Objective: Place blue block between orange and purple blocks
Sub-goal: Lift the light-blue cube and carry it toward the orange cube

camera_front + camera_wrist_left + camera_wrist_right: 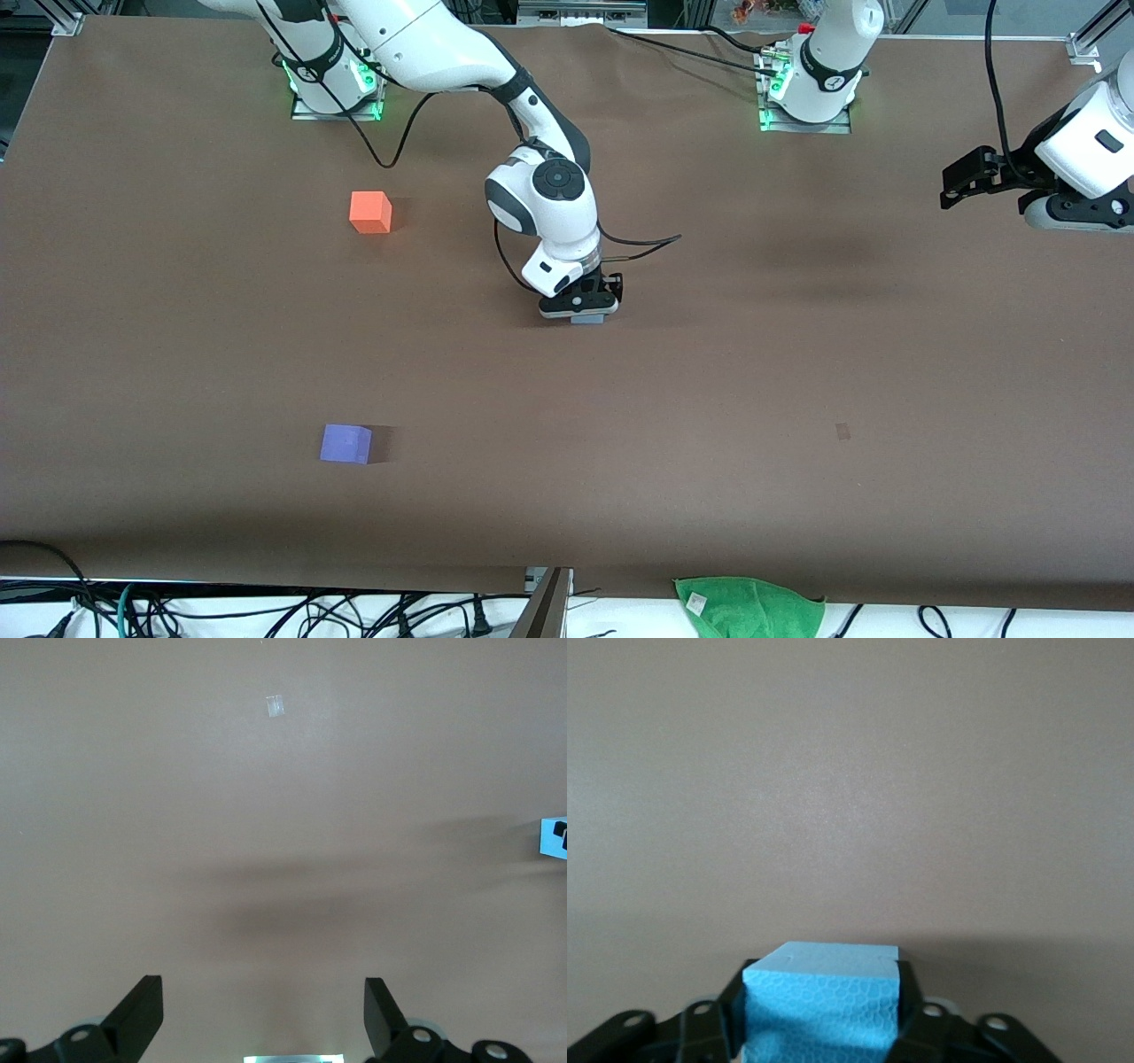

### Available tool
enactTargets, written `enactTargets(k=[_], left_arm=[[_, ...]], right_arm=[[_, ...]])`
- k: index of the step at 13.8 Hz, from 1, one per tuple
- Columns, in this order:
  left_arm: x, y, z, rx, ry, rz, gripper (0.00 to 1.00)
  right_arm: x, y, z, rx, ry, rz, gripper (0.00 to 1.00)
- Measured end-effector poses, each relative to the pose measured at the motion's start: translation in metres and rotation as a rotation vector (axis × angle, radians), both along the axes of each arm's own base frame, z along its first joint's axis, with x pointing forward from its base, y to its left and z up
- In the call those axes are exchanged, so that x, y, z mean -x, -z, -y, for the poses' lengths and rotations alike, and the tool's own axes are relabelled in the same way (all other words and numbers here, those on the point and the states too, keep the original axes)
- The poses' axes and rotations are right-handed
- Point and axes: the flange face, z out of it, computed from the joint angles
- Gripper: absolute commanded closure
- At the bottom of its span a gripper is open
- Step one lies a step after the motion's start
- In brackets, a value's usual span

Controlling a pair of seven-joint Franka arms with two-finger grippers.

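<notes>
The blue block [822, 1001] sits on the table's middle, almost hidden under the right hand in the front view, where only its lower edge [586, 320] shows. My right gripper [586, 312] is down on it, its black fingers [909, 997] on both sides of the cube: closing on it. The orange block [370, 212] lies toward the right arm's end, farther from the front camera. The purple block [345, 443] lies at that same end, much nearer the camera. My left gripper [264, 1014] hangs open over bare table at the left arm's end, waiting.
A green cloth [749, 607] lies off the table's front edge. A small pale mark [842, 431] is on the brown table [797, 354]. Cables trail along the front edge and from the arm bases.
</notes>
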Motion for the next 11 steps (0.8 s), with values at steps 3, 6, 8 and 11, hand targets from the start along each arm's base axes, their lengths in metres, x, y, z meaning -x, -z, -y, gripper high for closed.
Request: enactTargets(k=[3,6,8,11], left_arm=[[0.0,0.0,0.0,0.0,0.0,0.0,0.0],[0.0,0.0,0.0,0.0,0.0,0.0,0.0],[0.0,0.0,0.0,0.0,0.0,0.0,0.0],[0.0,0.0,0.0,0.0,0.0,0.0,0.0]], right_arm=[[-0.001,-0.001,0.0,-0.002,0.001,0.003,0.7],[-0.014,-0.016,0.0,-0.02,0.012,0.029,0.7],[-0.032,-0.028,0.011,-0.021,0.031,0.041,0.7],[-0.05,-0.044,0.031,0.03,0.011,0.021,0.69]])
